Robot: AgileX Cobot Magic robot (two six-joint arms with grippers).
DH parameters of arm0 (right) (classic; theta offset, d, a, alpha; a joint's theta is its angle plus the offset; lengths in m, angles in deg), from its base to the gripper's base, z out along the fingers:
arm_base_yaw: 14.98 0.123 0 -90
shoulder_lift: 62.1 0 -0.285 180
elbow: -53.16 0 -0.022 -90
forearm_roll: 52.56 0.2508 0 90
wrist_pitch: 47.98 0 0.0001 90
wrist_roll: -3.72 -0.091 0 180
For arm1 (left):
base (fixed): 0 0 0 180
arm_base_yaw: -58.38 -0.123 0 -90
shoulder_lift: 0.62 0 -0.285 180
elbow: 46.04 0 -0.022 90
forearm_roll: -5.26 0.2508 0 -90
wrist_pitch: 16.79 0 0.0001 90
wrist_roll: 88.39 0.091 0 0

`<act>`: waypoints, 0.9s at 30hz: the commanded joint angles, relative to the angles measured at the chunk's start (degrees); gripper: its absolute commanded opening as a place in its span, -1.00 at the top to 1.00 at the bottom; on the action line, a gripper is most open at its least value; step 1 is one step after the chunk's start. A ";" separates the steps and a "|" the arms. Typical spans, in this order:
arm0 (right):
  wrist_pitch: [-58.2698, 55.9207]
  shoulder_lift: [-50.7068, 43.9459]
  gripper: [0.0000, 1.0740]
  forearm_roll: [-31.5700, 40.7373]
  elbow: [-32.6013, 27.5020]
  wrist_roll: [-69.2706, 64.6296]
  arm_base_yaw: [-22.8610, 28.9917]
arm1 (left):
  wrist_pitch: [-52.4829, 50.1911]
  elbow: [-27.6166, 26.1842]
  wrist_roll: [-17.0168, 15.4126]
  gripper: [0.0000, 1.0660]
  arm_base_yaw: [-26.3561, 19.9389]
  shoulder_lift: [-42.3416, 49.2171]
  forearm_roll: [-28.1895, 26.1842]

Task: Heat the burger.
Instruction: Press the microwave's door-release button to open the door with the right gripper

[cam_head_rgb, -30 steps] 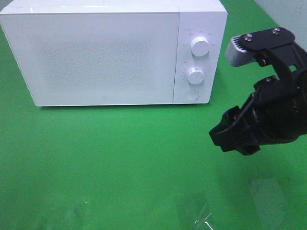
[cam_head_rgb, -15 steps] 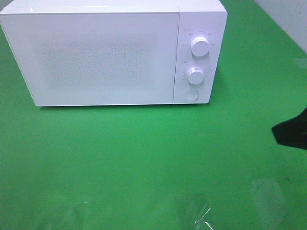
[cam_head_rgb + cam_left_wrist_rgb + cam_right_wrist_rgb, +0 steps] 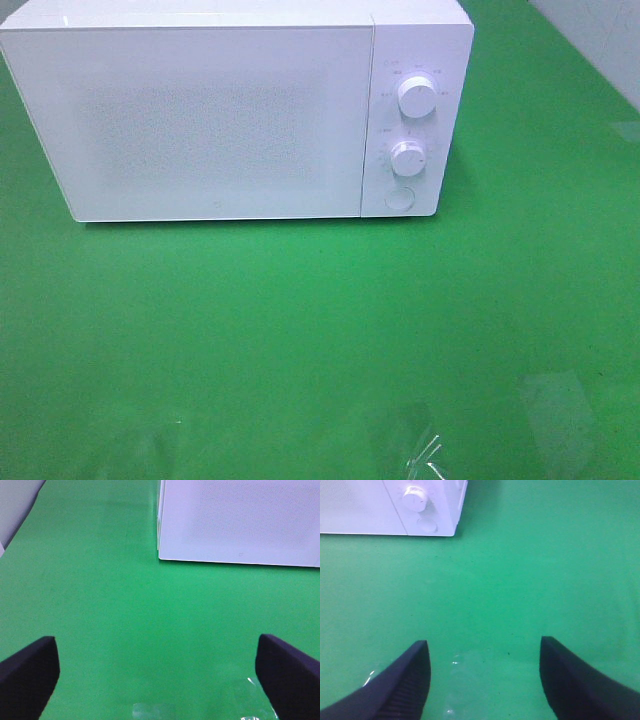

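- Two grippers are in view only through their own wrist cameras: the left gripper [image 3: 156, 647] has its jaws spread very wide, the right gripper [image 3: 484, 647] has them spread less, and there is nothing between the jaws of either one.
- No burger is visible in any view. The door of the microwave [image 3: 220, 120] is shut and I cannot see through it, so I cannot tell if the burger is inside.
- One risk: if the heating is started without knowing this, the microwave may run with nothing in it.
- A second risk: the upper knob [image 3: 416, 96], the lower knob [image 3: 407, 158] and the round button [image 3: 399, 199] stand close together in one column, so wide jaws can touch the wrong control.
- A third risk: a hard push on the panel can make the microwave slide back on the smooth tabletop [image 3: 300, 330], because nothing visible holds it.
- A shiny clear patch [image 3: 420, 452] lies on the tabletop near the front; a finger that drags low can catch it.
- Room for moving is large: the green surface in front of the microwave and to its right carries nothing but some shiny clear patches.
- The edge of the green cover shows at the far right corner [image 3: 585, 60], near the microwave's right side, so there is less room there.
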 commanded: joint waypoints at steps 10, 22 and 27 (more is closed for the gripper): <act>-0.97 -20.45 -0.20 0.11 -3.95 0.34 -8.54 | -0.52 0.17 0.06 -0.88 0.00 0.92 -0.11; -6.53 -27.04 -0.20 -0.29 -5.33 0.46 -9.74 | -0.52 0.17 0.06 -0.88 0.00 0.92 -0.11; -6.53 -27.04 -0.19 -0.29 -5.33 0.46 -9.74 | -0.52 0.17 0.06 -0.88 0.00 0.92 -0.11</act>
